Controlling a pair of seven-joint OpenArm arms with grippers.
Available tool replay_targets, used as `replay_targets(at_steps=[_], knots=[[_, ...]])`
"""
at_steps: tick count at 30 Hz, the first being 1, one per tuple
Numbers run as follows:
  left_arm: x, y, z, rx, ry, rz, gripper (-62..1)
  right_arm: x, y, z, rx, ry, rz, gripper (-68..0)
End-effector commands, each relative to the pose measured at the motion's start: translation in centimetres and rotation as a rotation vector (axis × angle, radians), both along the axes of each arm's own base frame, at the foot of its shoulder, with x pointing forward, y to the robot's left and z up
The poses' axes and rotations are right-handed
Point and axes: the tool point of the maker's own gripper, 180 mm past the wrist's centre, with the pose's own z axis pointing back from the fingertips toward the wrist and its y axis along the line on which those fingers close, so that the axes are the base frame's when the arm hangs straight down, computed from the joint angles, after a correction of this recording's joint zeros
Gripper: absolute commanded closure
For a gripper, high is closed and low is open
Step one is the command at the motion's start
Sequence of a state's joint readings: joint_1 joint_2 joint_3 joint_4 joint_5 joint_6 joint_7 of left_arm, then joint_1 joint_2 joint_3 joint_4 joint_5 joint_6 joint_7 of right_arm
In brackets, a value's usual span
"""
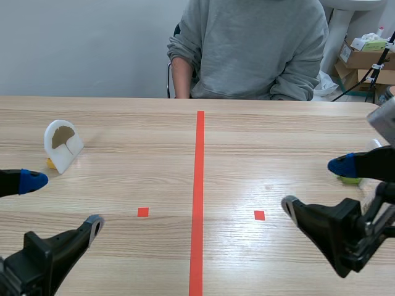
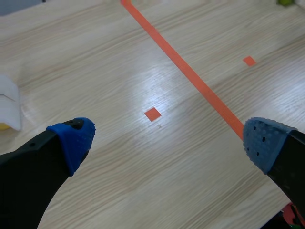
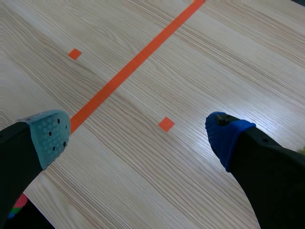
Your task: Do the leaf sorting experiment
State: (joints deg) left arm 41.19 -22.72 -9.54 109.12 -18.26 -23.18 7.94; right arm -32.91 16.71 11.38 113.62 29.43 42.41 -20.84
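A white card stand (image 1: 62, 143) with a brown fan-shaped leaf on its face stands upright at the table's left; a small yellow piece (image 1: 50, 163) lies at its base. In the left wrist view the white stand (image 2: 8, 102) shows only partly, beside the left finger. My left gripper (image 1: 62, 203) (image 2: 169, 140) is open over bare table, nearer to me than the stand. My right gripper (image 1: 316, 185) (image 3: 137, 136) is open beside the right red square. A yellow-green object (image 1: 349, 179) lies mostly hidden behind its far finger.
A person in a grey sweatshirt (image 1: 247, 49) sits across the table, hands out of sight. Cardboard boxes (image 1: 364, 58) stand behind at the far right. An orange tape line (image 1: 199, 197) splits the wooden table (image 1: 142, 123) down the middle.
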Motion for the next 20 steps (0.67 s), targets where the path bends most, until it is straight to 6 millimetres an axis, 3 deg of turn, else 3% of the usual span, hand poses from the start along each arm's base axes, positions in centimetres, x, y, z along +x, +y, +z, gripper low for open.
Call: replay_targets(at_steps=[1, 5, 20], knots=[[0.32, -0.10, 0.70, -0.017, -0.025, 0.002, -62.3, 0.39, 0.01, 0.40, 0.012, -0.017, 0.004, -58.0], [0.36, -0.11, 0.73, -0.017, -0.026, 0.002, -62.3, 0.14, 0.83, 0.25, 0.027, -0.009, 0.024, -57.8], [0.34, -0.09, 0.65, -0.015, -0.022, 0.002, -62.3, 0.12, 0.78, 0.16, 0.021, -0.006, 0.024, -57.8]])
